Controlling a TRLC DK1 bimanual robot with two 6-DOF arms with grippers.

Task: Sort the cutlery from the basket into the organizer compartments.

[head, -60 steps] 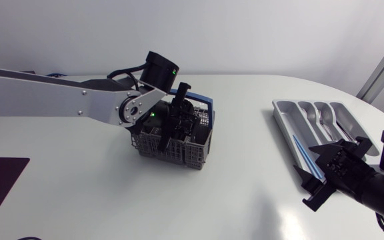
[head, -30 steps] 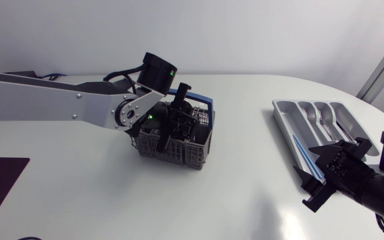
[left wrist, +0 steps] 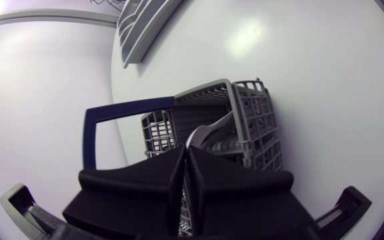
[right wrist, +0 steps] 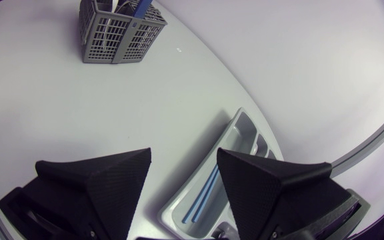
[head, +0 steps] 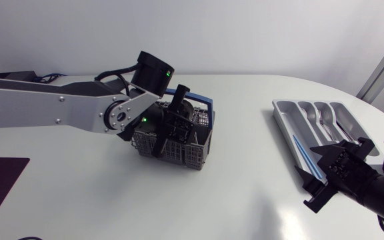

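Cutlery [left wrist: 209, 132] sits mostly hidden inside the basket [head: 182, 152], under our left gripper [left wrist: 185, 160]. Its jaws are pressed together just above the basket; they perhaps pinch a handle, but we cannot tell. The right wrist view shows most plainly our right gripper [right wrist: 184, 157], jaws spread wide, well apart from the basket and beside the organizer [right wrist: 245, 137].

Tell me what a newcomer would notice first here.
The long left arm stretches across to the grey basket mid-table, its left gripper shut just over it. At the table's right end lies the grey organizer, with the right gripper open beside it.
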